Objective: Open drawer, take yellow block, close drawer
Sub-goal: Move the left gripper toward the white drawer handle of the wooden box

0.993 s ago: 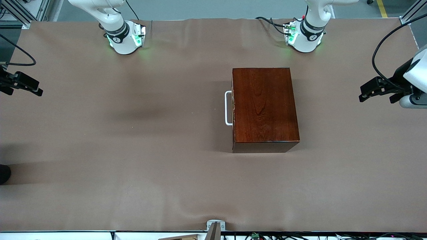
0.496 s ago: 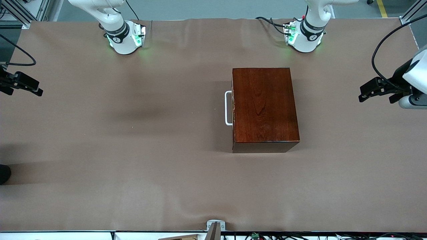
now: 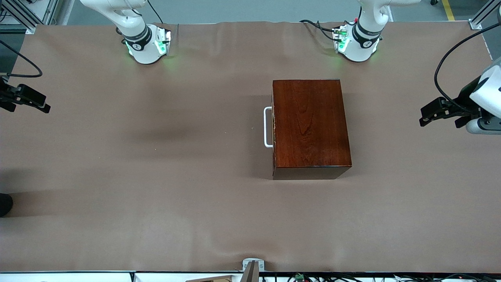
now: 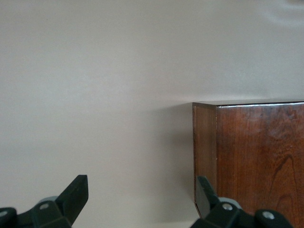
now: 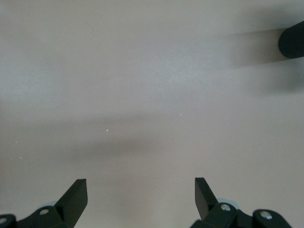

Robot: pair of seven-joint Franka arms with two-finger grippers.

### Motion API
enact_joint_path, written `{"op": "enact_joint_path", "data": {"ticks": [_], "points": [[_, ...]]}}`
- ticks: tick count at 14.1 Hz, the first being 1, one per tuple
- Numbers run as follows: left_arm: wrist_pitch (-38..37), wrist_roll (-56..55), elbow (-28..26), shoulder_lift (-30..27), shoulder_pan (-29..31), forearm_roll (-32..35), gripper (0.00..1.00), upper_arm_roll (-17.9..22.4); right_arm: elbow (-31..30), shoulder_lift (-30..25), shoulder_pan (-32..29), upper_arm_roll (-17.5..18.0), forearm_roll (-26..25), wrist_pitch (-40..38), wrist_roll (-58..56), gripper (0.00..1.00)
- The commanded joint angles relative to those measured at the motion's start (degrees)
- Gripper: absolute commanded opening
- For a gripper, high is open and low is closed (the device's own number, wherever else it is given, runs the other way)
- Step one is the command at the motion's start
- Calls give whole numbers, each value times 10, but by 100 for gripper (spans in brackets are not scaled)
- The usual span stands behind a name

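The dark reddish-brown wooden box (image 3: 309, 125) stands on the table near its middle, toward the left arm's end. Its drawer is shut, and only the white U-shaped handle (image 3: 267, 127) shows, facing the right arm's end. The yellow block is hidden. My left gripper (image 3: 424, 115) is open and empty above the table at the left arm's end, apart from the box; its wrist view (image 4: 141, 194) shows one corner of the box (image 4: 251, 161). My right gripper (image 3: 41, 105) is open and empty at the right arm's end; its wrist view (image 5: 140, 194) shows bare table and a dark rounded object.
The brown table cover (image 3: 156, 176) is bare around the box. A dark rounded object (image 3: 4, 203) sits at the table edge at the right arm's end and shows in the right wrist view (image 5: 292, 40). A small metal bracket (image 3: 252, 266) sits at the near edge.
My left gripper has shifted slightly toward the box and a little nearer the front camera. The right arm and the box have not moved.
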Motion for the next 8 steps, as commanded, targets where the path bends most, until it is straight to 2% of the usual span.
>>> {"op": "enact_joint_path", "data": {"ticks": [1,5,6,8], "points": [[6,10,-3,-3,-7,8,100,-17,11,6,-3,2,-5,-2,-1,100],[4,-11,-2,0,-10,7,100,-45,11,6,-3,2,-5,-2,-1,100],[7,-31,-2,5,-11,5,100,-63,11,5,-3,2,-5,-2,-1,100],[9,-122,6,23,-11,8,100,-125,11,6,-3,2,-5,-2,-1,100]]}}
